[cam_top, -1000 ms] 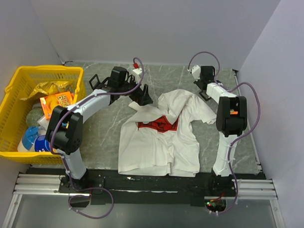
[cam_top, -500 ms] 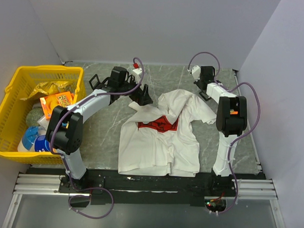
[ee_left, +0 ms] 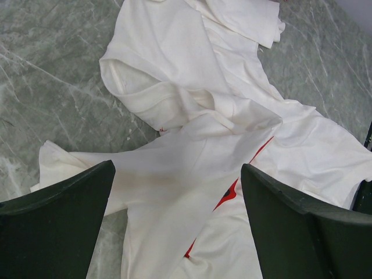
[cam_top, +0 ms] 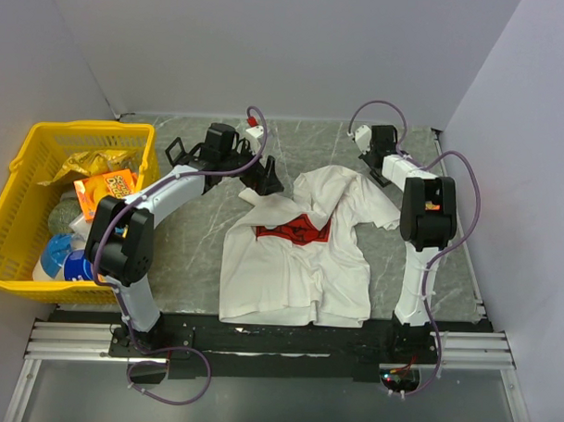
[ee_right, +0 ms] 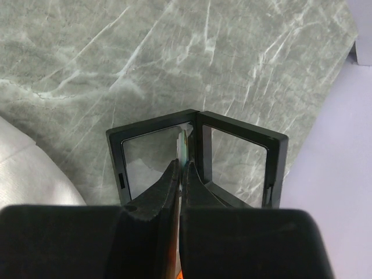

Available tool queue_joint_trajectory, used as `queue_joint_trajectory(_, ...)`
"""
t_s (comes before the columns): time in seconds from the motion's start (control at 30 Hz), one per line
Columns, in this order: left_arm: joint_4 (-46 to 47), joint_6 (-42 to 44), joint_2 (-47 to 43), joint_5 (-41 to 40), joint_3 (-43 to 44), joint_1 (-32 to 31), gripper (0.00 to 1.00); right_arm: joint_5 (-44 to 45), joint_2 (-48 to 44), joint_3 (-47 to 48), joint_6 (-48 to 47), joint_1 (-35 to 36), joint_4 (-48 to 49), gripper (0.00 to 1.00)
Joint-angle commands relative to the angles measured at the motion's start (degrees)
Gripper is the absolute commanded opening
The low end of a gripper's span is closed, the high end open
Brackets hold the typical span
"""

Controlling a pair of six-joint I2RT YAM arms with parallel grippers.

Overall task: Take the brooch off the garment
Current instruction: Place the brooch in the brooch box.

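Garment (cam_top: 294,258): crumpled at the centre of the table (cam_top: 188,235), red print partly folded under.

Left pincer (ee_left: 177,171): jaws wide, nothing held, above the garment's far left sleeve.

Right pincer (ee_right: 181,168): jaws pressed together, far right of the table, over an open black hinged frame case (ee_right: 204,151). A thin sliver (ee_right: 183,139) shows at the tips; cannot tell what it is.

Yellow basket (cam_top: 90,127), left of the table: holds an orange packet (cam_top: 105,186), a gold bag (cam_top: 84,165) and a blue-and-white bottle (cam_top: 60,254).
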Motion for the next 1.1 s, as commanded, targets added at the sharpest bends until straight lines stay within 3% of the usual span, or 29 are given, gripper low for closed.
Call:
queue_joint_trajectory(0.0, 1.89, -0.7, -0.37, 1.44, 0.02, 0.2, 0.96, -0.52, 0.43, -0.32, 0.59, -0.61, 0.08, 0.0)
queue_joint_trajectory(1.07, 2.5, -1.05, 0.42, 1.79, -0.24, 0.28, 0.96, 0.36, -2.73, -1.46, 1.47, -0.61, 3.51, 0.0)
